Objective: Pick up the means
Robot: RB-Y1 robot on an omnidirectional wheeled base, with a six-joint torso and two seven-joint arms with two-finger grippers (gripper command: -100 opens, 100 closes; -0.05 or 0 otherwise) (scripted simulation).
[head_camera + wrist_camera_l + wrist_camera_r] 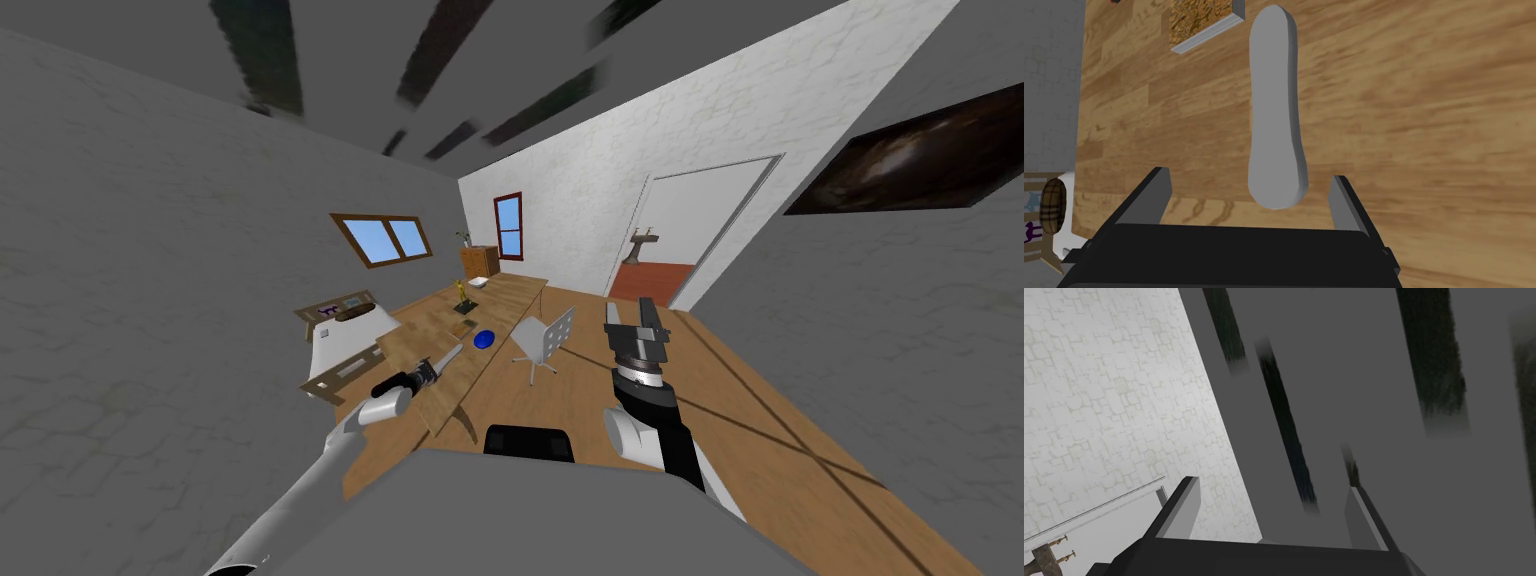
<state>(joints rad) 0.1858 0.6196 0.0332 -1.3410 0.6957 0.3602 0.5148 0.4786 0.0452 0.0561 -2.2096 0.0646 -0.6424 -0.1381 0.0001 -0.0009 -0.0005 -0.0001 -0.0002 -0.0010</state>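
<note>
The left gripper, jaws spread, straddles the near end of a pale grey object lying on the wooden table (not yet touched); closing off-centre could skid it sideways. The right gripper is open too.

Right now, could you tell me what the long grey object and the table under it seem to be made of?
The long object: plain matte light grey, no grain or shine, so its material stays open. The table: wood, by its brown grain and plank lines, matte too.
</note>
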